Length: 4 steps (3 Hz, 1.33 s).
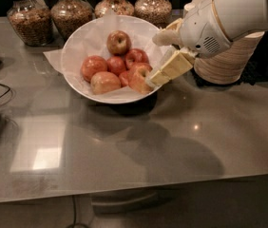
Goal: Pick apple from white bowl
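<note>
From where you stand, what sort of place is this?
Probably a break-room or café snack counter: jars of dry snacks, a white bowl of apples, stacked paper bowls. The gripper is at the bowl's rim.
</note>
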### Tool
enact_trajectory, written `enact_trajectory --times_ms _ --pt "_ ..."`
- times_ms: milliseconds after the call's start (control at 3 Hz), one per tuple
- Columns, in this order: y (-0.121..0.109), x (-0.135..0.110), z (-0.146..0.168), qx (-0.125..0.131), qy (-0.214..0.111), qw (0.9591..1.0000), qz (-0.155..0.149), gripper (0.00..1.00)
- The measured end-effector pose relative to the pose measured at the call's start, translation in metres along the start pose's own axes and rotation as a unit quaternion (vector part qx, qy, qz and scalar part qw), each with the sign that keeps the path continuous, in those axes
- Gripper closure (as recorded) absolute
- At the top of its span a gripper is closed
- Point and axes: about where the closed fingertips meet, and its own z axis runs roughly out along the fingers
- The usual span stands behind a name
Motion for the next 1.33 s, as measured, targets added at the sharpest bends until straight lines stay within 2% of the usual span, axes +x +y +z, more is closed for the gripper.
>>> enact_trajectory --times_ms 667,1333 --pt "-0.005 0.009 0.025 0.000 0.001 1.0000 0.004 0.31" --pt "-0.019 0.017 0.037 0.011 0.000 0.9998 0.015 0.32"
